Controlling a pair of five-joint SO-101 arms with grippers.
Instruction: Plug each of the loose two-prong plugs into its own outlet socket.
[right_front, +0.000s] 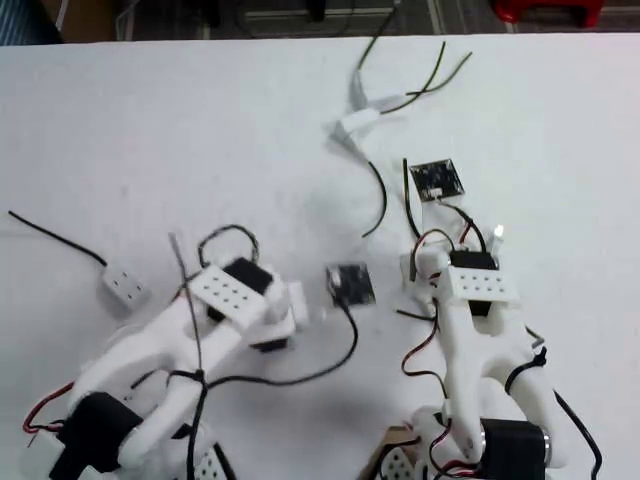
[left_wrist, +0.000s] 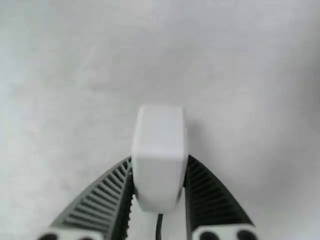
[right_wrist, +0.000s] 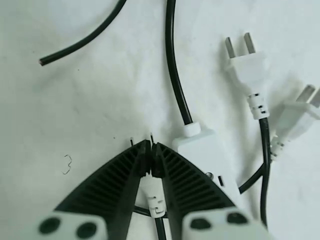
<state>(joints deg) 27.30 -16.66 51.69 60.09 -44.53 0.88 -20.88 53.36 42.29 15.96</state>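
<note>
My left gripper (left_wrist: 159, 162) is shut on a white rectangular block (left_wrist: 159, 145) with a black cord leaving its rear; it is held just over the white table, left of centre (right_front: 288, 310). My right gripper (right_wrist: 150, 145) is shut on nothing, above a slim white plug (right_wrist: 154, 197) whose two thin prongs poke out past the fingertips. Touching one finger lies a white outlet socket (right_wrist: 200, 150) with a black cable. Two loose white two-prong plugs (right_wrist: 245, 65) (right_wrist: 300, 115) lie beyond it, prongs pointing away. In the high view this gripper (right_front: 432, 262) is right of centre.
Two small dark square boards (right_front: 350, 285) (right_front: 437, 180) are the wrist cameras on my grippers. A white perforated block (right_front: 125, 285) sits at the left. More white connectors with thin wires (right_front: 360, 122) lie near the back. A cut black cable end (right_wrist: 41, 62) lies loose.
</note>
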